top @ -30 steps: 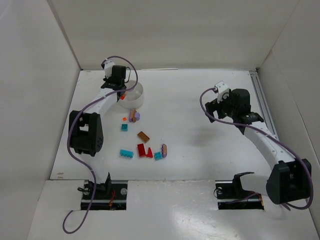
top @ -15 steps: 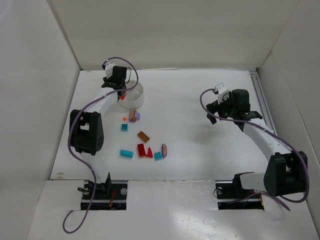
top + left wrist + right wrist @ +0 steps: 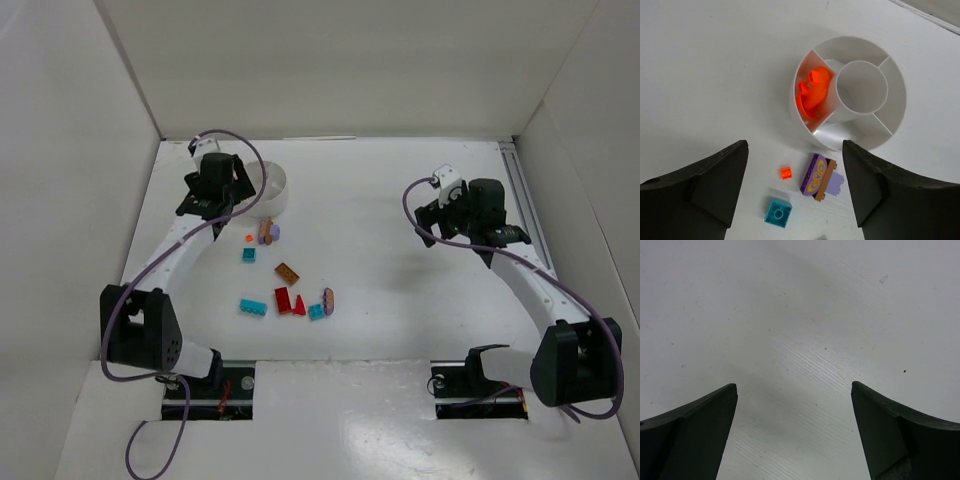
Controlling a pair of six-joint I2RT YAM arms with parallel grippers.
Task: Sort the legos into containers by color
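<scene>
The white round dish stands at the back left, and bright orange legos lie in its left compartment; its central well is bare. My left gripper hovers just left of the dish, open and holding nothing. Below its jaws lie a tiny orange piece, a purple and brown piece and a teal brick. More legos sit nearer the front: a brown brick, a red one and a teal one. My right gripper hangs open over bare table.
White walls close in the table on the left, back and right. A metal rail runs along the right edge. A teal piece and a purple and brown piece lie by the red ones.
My left gripper has opened and drawn back, away from the dish's rim. The orange piece it held there is out of its jaws. The right arm has barely shifted.
</scene>
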